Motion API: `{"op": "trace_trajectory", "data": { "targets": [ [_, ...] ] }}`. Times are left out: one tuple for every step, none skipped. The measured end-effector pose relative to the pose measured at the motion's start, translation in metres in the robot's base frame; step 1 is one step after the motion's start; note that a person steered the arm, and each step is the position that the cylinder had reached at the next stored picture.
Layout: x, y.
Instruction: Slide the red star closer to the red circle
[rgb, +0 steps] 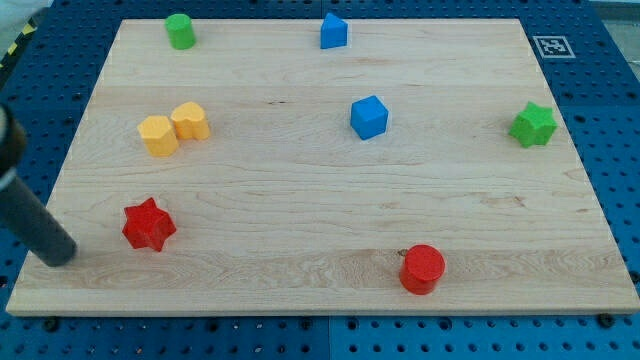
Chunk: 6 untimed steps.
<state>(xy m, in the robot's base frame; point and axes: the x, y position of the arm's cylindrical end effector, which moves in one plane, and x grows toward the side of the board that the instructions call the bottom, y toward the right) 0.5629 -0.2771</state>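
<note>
The red star (148, 224) lies on the wooden board at the view's lower left. The red circle (422, 268), a short cylinder, stands near the view's bottom edge, right of centre. My tip (60, 255) is at the end of the dark rod that comes in from the view's left edge. It rests on the board to the left of the red star and slightly below it, with a gap between them. The star and circle are far apart.
Two yellow blocks (174, 128) sit side by side above the star. A green cylinder (180, 30) is at the top left, a blue block (333, 31) at top centre, a blue cube (368, 116) mid-board, a green star (533, 124) at right.
</note>
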Motion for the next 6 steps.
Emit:
{"op": "trace_trajectory", "data": {
  "targets": [
    [-0.027,0.034],
    [-0.021,0.087],
    [-0.019,0.124],
    [-0.015,0.162],
    [-0.006,0.195],
    [-0.004,0.238]
  ]
}}
